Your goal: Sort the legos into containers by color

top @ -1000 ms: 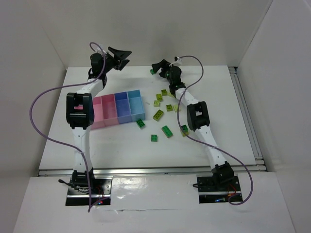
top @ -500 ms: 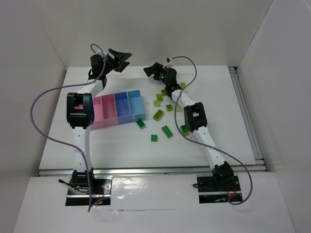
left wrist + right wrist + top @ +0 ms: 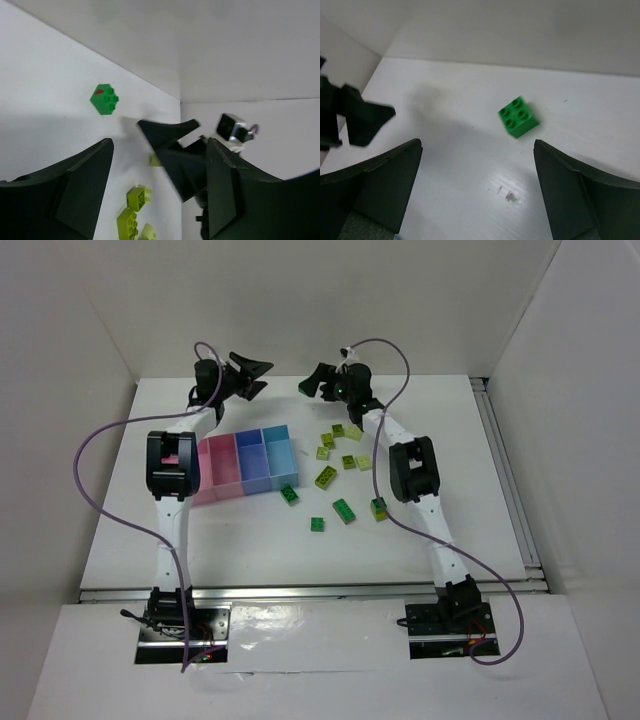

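Dark green studded plastic brick (image 3: 518, 116): at 12 o'clock on the table (image 3: 450, 440).
Right gripper (image 3: 477, 192): held wide apart, empty, to receive it.
Left gripper (image 3: 262, 376): spread, empty.

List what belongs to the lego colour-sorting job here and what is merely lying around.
Job:
small translucent studded plastic bricks, dark green and yellow-green
row of four joined plastic bins, two pink, one blue, one light blue

Merely around:
purple cables
metal rail on the right

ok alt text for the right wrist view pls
A single green four-stud lego lies on the white table, ahead of the open right pincer, whose two dark fingers frame the bottom corners. The left pincer shows blurred at the left edge.
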Robot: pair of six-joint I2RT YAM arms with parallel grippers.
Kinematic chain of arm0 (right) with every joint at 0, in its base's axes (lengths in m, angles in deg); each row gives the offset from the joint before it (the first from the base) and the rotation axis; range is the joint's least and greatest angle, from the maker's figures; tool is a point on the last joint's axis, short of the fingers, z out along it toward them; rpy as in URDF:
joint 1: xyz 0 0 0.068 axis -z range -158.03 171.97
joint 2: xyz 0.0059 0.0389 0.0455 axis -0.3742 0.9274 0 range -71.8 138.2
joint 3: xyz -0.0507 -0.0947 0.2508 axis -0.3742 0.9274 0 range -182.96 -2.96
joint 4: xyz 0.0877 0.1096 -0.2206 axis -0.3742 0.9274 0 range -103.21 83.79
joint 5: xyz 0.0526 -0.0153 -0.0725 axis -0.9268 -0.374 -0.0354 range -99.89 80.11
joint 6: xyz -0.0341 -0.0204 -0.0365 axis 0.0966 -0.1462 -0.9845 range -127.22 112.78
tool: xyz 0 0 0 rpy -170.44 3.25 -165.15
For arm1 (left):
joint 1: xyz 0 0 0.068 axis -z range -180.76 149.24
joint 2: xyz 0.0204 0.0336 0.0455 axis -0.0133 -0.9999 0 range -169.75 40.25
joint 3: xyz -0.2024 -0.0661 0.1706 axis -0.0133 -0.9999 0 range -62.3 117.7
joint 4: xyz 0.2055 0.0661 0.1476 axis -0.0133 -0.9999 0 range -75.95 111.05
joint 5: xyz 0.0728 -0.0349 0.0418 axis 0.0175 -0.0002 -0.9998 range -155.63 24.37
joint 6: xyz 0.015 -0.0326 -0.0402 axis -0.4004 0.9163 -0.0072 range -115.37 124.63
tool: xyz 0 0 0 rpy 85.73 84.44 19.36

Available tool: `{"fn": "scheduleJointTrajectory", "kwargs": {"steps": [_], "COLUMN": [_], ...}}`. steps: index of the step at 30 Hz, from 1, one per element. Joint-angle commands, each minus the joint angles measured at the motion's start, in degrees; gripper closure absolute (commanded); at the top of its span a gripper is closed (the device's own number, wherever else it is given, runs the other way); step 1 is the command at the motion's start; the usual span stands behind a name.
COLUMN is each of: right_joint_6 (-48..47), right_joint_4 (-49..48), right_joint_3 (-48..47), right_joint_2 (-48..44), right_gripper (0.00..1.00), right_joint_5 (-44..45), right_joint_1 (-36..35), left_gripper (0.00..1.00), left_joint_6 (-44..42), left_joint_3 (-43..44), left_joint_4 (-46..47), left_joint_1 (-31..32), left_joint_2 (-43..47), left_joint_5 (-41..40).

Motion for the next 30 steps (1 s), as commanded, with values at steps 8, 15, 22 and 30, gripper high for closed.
{"fn": "scheduleJointTrajectory", "kwargs": {"steps": [8,15,22,30], "right_joint_6": [5.85,11.59,12.74,14.76], "right_joint_4": [-5.61,-13.55,-14.70,-17.95], "right_joint_3": [-12.16,-14.79,-16.37,-18.57], "right_joint_2": [8.23,12.55,15.09,18.52], "right_gripper": [0.00,0.00,0.00,0.00], "right_joint_5": [13.77,14.92,13.86,15.80], "right_joint_1": [1.27,1.27,1.27,-0.13], "left_gripper": [0.22,0.21,0.21,0.22], "left_joint_6": [-0.37,2.44,2.71,2.54], "left_joint_3": [11.47,22.63,20.11,6.92], "left_joint_4": [-2.67,-3.73,-2.94,1.55], "left_joint_1": [1.26,3.89,3.91,0.30], "left_joint_2": [-7.66,-15.23,-14.02,-2.77], "left_joint_5": [-6.71,-11.99,-11.65,-4.26]}}
